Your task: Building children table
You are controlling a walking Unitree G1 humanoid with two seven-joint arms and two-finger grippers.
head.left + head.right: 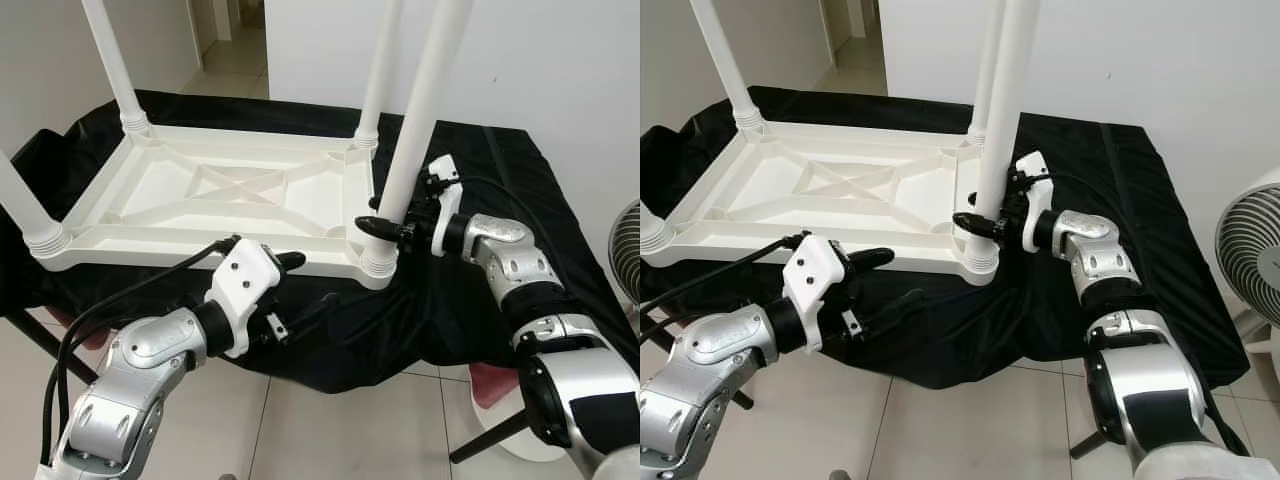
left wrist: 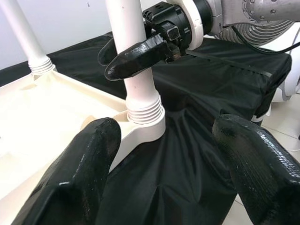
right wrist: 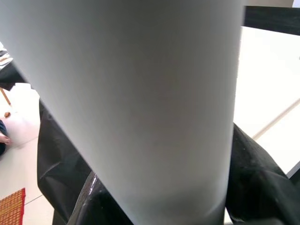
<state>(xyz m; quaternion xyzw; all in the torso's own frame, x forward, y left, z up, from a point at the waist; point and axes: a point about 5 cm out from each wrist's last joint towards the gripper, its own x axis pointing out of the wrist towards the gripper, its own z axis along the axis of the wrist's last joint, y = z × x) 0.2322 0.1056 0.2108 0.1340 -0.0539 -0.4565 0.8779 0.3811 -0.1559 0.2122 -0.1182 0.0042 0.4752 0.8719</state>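
A white plastic children's table (image 1: pixel 230 190) lies upside down on a black cloth, its legs pointing up. The near-right leg (image 1: pixel 420 110) stands in its threaded corner socket (image 2: pixel 143 117). My right gripper (image 1: pixel 385 228) is shut on this leg just above the socket, one black finger in front (image 2: pixel 136 54) and one behind. In the right wrist view the leg (image 3: pixel 140 93) sits close between the fingers. My left gripper (image 1: pixel 300 283) hangs open just in front of the table's near rim, left of that corner, with nothing between its fingers (image 2: pixel 70 178).
The other legs stand at the far left (image 1: pixel 115 60), far right (image 1: pixel 375 70) and near left (image 1: pixel 20 205). The black cloth (image 1: pixel 480 290) drapes over the work surface's front edge. A fan (image 1: pixel 1250 260) stands at the right. White tiled floor lies below, a wall behind.
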